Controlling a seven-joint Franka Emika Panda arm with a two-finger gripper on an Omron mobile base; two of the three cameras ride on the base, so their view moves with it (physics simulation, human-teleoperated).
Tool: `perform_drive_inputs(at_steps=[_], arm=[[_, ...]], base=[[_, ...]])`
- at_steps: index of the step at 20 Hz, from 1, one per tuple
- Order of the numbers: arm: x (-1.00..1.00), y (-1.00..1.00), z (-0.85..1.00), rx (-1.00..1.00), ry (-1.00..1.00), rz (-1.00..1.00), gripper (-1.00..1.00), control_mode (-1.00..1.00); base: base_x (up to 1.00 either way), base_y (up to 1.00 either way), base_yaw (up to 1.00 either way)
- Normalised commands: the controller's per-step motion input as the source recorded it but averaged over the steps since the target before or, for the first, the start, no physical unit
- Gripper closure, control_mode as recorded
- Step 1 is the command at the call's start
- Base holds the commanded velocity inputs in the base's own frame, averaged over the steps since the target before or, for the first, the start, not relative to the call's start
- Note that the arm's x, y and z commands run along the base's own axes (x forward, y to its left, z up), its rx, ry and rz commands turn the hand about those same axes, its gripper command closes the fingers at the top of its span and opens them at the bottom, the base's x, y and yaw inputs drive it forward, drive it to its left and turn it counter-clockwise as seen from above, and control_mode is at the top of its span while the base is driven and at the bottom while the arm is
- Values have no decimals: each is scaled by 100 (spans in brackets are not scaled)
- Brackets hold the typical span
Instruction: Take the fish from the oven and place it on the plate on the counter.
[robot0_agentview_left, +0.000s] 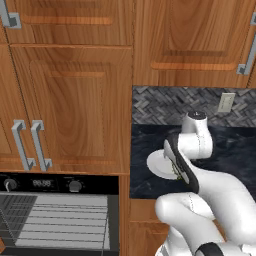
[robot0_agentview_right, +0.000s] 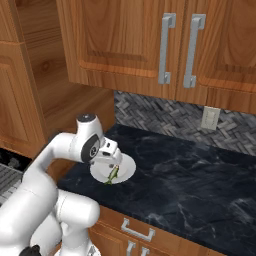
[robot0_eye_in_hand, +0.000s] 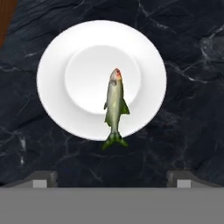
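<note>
- Lying on the plate is the fish — head over the inner well, body crossing the rim, tail fin hanging just past the plate's edge above the dark tabletop.
- The fingers are standing wide apart, holding nothing; the fish is sitting between them in the hand view, clear of both tips.
- The gripper is hovering over the plate, with the fish showing below it.
- The plate is resting near the tabletop's left end — beside the tall wooden cabinet.
- The oven is showing its silver wire racks, lower left.
</note>
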Motion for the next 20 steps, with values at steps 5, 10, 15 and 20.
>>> perform_drive_inputs(at_steps=[5,10,15,20], arm=[[-78,-7,79,2,1,0,-100,-100],[-71,-25,85,1,5,0,-100,-100],[-72,-22,75,0,3,0,-100,-100],[-45,-3,56,0,-2,0,-100,-100]], base=[[0,0,0],[0,0,0],[0,0,0],[0,0,0]])
